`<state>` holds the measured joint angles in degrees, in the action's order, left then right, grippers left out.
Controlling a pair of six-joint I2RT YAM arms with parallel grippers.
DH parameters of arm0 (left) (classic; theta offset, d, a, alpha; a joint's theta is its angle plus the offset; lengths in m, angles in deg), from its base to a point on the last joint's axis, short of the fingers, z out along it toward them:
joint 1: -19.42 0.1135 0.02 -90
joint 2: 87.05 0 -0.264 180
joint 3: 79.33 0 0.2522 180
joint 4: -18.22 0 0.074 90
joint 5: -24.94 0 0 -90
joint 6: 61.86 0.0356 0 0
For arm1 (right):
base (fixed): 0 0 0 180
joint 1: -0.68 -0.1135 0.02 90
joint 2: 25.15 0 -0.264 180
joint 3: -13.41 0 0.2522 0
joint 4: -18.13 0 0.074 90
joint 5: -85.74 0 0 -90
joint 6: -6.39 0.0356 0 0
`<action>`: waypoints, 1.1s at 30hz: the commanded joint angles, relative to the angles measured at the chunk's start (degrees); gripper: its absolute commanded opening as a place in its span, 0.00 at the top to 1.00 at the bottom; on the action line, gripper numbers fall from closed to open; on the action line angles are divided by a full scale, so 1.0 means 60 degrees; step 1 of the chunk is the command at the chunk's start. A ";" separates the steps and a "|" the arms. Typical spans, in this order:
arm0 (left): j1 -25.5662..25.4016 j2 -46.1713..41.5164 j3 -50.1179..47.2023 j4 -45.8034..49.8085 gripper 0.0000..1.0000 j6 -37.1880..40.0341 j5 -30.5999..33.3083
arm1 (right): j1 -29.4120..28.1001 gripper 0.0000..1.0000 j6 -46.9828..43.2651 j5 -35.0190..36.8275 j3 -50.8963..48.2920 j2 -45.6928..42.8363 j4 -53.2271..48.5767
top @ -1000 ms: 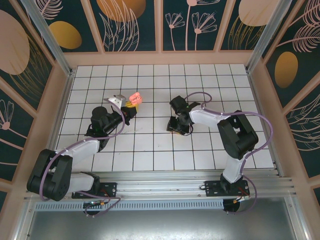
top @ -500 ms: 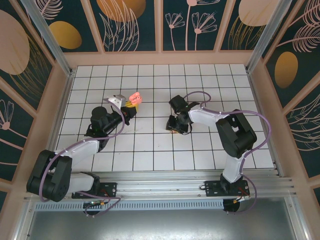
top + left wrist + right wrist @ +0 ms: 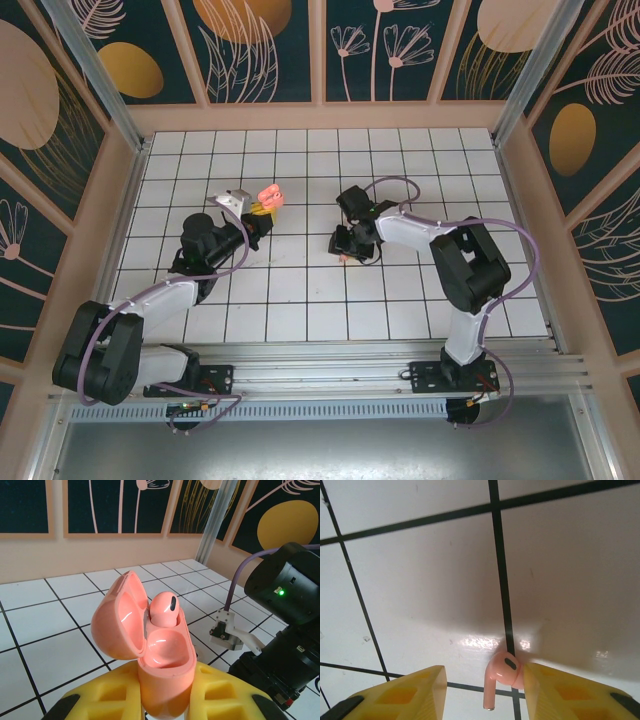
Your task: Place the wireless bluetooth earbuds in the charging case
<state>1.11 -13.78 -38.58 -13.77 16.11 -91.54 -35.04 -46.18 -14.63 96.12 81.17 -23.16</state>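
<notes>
Left gripper: yellow jaws are closed on the base of the charging case, which is held upright with its lid swung open. One seated earbud is observed in the far well of the case; the near well is bare. Right gripper: jaws are parted and nothing is clamped. A loose earbud is seen lying on the tiled table between them, against the right-hand finger, on a grid line. In the top view, this gripper is placed right of the case, well apart and nearer the arm bases.
</notes>
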 commanded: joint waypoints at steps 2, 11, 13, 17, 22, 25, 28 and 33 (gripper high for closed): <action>0.0063 -0.0145 0.0280 -0.0034 0.93 0.0198 -0.0009 | 0.0036 0.55 0.0101 0.0465 0.0383 -0.0181 -0.0623; 0.0069 -0.0040 0.0352 -0.0034 0.92 0.0255 -0.0154 | -0.0080 0.57 0.0917 0.0267 -0.0526 -0.0806 -0.0628; 0.0075 -0.0042 0.0352 -0.0031 0.92 0.0248 -0.0172 | -0.0081 0.57 0.0878 0.0197 -0.0502 -0.0679 -0.0565; 0.0070 -0.0109 0.0359 -0.0020 0.93 0.0243 -0.0131 | -0.0103 0.57 0.0727 0.0147 -0.0225 -0.0340 -0.0574; 0.0074 -0.0200 0.0353 0.0081 0.92 0.0276 -0.0091 | -0.0096 0.57 0.0602 0.0147 -0.0012 -0.0037 -0.0584; 0.0072 -0.0230 0.0347 0.0141 0.92 0.0306 -0.0069 | -0.0095 0.59 0.0568 0.0074 0.0034 0.0094 -0.0481; 0.0063 -0.0259 0.0355 0.0170 0.93 0.0329 -0.0054 | -0.0092 0.61 0.0541 0.0029 0.0088 0.0210 -0.0381; 0.0074 -0.0259 0.0351 0.0200 0.93 0.0324 -0.0049 | -0.0088 0.62 0.0471 -0.0044 0.0252 0.0434 -0.0308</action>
<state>1.11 -13.95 -38.12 -12.70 17.03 -91.56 -35.22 -42.77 -14.70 95.79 82.61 -25.37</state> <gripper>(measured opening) 0.186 0.384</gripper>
